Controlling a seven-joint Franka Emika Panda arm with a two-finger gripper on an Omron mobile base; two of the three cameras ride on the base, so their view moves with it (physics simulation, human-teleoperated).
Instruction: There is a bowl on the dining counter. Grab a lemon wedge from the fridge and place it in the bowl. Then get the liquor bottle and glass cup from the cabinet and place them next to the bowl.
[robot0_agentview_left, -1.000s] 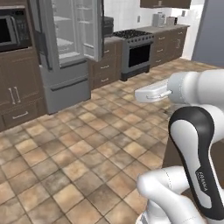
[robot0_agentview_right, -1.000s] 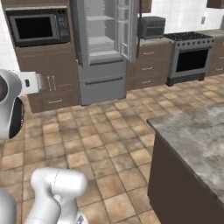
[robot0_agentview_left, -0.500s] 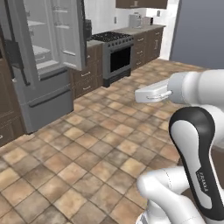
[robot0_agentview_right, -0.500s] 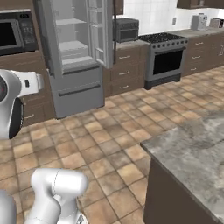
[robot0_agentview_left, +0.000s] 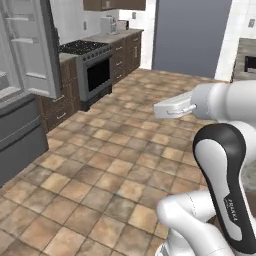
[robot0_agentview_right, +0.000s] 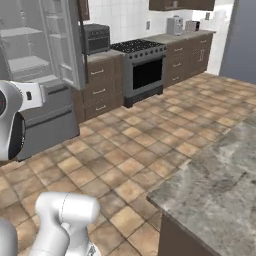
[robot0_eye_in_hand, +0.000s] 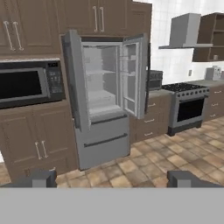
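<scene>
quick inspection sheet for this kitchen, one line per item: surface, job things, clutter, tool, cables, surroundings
surface: dining counter, marbled grey top, the part in view bare
job's things: fridge with both upper doors open, shelves look bare from here; bowl, lemon wedge, bottle and cup nothing seen
clutter: small appliances on the far worktop
grippers: tool open, holding nothing, aimed at the fridge from a distance
cables: nothing seen
surroundings: stove, microwave built in left of the fridge, range hood, brown tiled floor

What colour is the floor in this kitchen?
The floor is brown and tan square tiles, mottled; it shows best in the left base view.
</scene>
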